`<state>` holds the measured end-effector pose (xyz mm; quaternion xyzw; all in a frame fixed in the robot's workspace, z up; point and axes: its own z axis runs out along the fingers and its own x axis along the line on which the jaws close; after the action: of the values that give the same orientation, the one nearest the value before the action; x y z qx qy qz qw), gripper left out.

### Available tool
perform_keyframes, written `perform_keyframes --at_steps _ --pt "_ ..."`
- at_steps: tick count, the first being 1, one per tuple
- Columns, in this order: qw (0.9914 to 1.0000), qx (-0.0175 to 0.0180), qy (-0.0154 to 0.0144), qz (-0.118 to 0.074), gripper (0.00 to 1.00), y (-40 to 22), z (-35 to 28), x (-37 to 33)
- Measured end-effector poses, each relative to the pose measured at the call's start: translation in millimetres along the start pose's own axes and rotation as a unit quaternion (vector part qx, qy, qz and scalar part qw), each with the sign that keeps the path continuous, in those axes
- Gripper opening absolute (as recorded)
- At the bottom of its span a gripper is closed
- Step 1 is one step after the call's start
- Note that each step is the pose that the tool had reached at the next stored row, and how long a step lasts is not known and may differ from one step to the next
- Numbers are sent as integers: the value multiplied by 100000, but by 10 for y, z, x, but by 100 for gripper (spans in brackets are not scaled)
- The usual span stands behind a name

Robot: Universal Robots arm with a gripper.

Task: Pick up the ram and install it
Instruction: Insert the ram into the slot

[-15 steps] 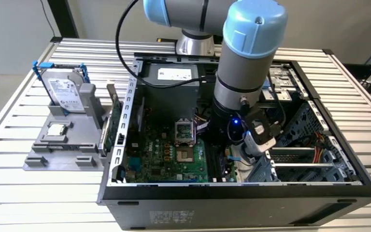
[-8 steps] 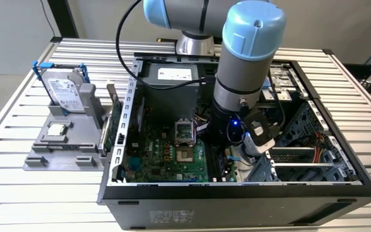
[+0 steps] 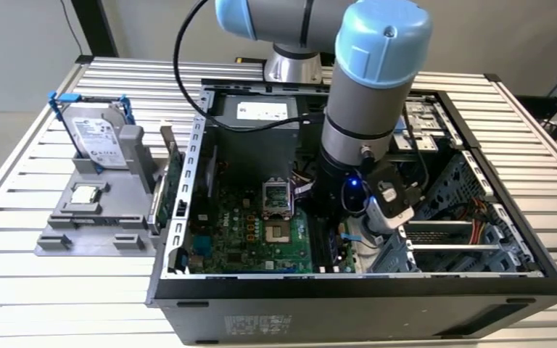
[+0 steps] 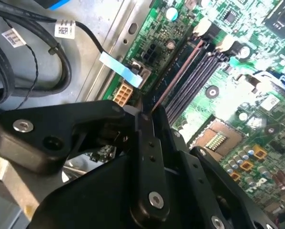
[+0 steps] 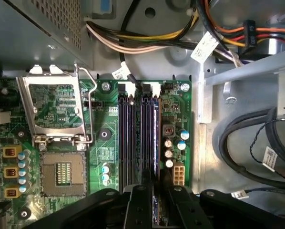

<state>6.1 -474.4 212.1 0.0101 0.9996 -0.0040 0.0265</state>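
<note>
Black fingers (image 4: 149, 157) of our hand (image 5: 154, 200) fill the foreground in both wrist views, open around the ram (image 5: 156, 138), which stands edge-up in the outermost memory slot of the motherboard (image 5: 109, 152) (beside the empty dark slots (image 5: 126, 133)). We note the open computer case (image 3: 356, 290) on the slatted surface (image 3: 27, 290), hard drive (image 3: 95, 138) at the exterior view's left.

The long, thin dark ram stick (image 5: 156, 138) stands on edge in the outermost motherboard memory slot, beside the empty slots.
</note>
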Motion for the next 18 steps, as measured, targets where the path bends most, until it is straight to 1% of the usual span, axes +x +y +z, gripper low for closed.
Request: perform_keyframes --at_steps 9,10,14,15,18 --pt "100000 8 17 15 100 -3 -412 -22" --pt "100000 12 78 7 100 -3 -434 -24" --pt "100000 15 78 14 100 -3 -434 -23" --pt "100000 29 82 13 0 -3 -435 -23" --pt "100000 38 79 13 0 -3 -435 -23"
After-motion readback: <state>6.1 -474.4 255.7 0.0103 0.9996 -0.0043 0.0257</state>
